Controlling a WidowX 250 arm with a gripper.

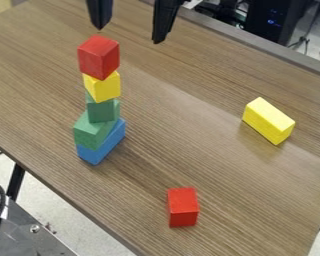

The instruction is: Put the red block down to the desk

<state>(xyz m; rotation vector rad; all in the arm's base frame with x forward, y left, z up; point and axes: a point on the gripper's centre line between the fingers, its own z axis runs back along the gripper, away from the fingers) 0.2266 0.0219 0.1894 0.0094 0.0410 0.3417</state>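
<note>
Pale speckled floor [62, 217] and a dark equipment case [264, 30] with small blue lights frame a wood-grained bench [209, 165], its brown surface streaked with fine, straight lines. A multicolored tower [104, 111] of smooth, hard-edged blocks rises from it. At the tower's summit sits the red block [99, 57], bright and matte, nearly cubic to the eye, its pale-edged faces meeting in crisp corners. It rests upright on a yellow block [104, 87], slightly overhanging it. One vertical corner points toward the camera, with a side face falling away to either side; no long axis can be told.

Beneath the yellow piece, a smaller green block [103, 111] stands on a wider green block [90, 131], with a blue block [104, 146] at the tower's foot, its length running diagonally across the bench. Above and beyond the tower, the black claw [129, 35] hangs with its two fingers spread wide, pinching nothing. A second red block [183, 209] lies on the camera's side of the tower, one flat face toward the lens. Well apart from the tower, on its right as the camera sees it, lies an oblong yellow block [267, 121], set at a slant.
</note>
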